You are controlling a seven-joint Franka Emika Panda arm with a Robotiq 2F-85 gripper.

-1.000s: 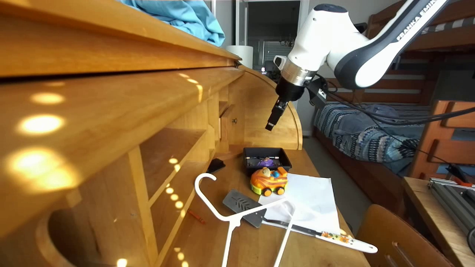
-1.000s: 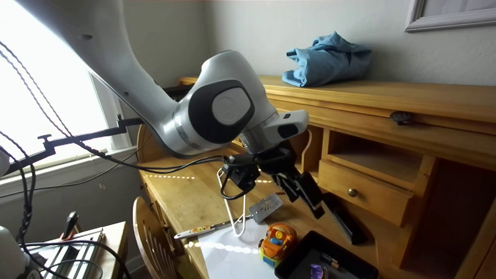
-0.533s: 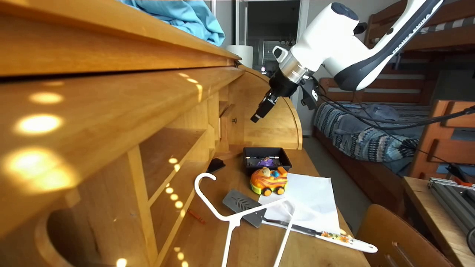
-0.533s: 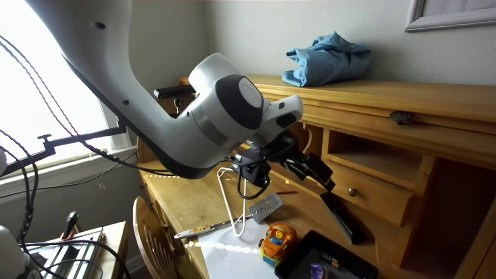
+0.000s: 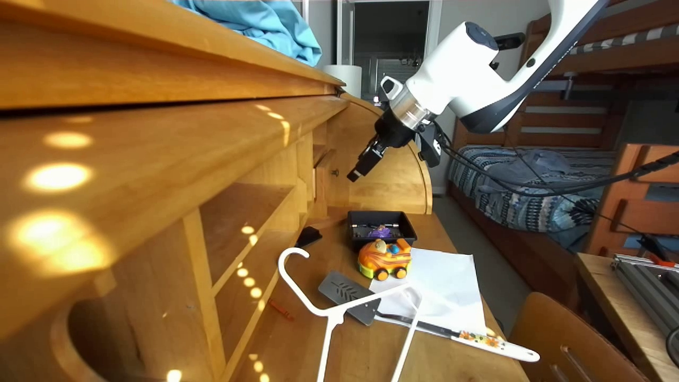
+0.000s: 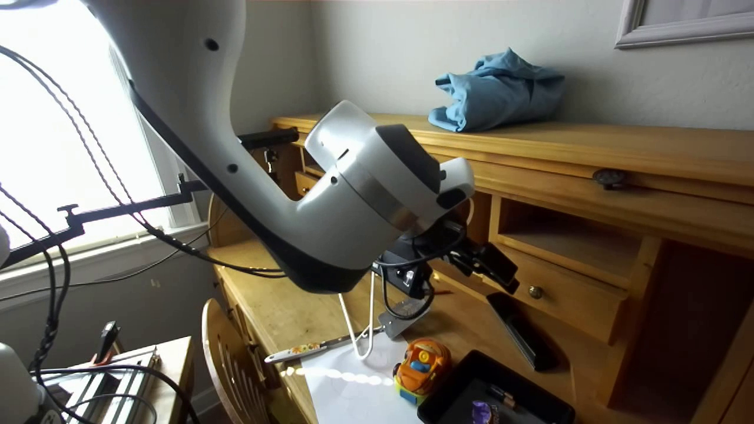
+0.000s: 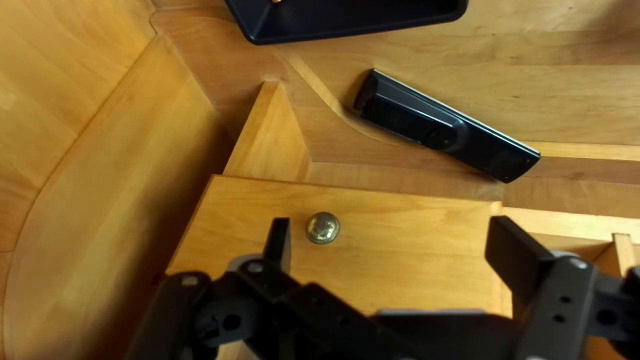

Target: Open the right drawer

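Observation:
The right drawer (image 6: 571,300) is light wood with a small round metal knob (image 6: 535,292), below an open cubbyhole. Its front stands slightly proud of the frame. In the wrist view the drawer front (image 7: 400,250) fills the space behind the fingers, and the knob (image 7: 322,228) shows between them, close to the left-hand finger. My gripper (image 7: 390,222) is open and empty, its fingers wide apart. In both exterior views the gripper (image 5: 353,178) (image 6: 511,287) hangs tilted down in front of the drawer, left of the knob in an exterior view. Contact with the drawer front cannot be told.
A black stapler-like object (image 6: 521,333) lies on the desk below the drawer; it also shows in the wrist view (image 7: 445,127). A black tray (image 6: 500,371), an orange toy car (image 6: 421,368), a spatula (image 5: 350,297), a white hanger (image 5: 334,313) and paper (image 5: 445,286) are nearby.
The gripper has moved toward the drawer, rising at first and then dipping slightly. The arm's elbow and wrist have shifted with it. The drawer and the desk objects have not moved.

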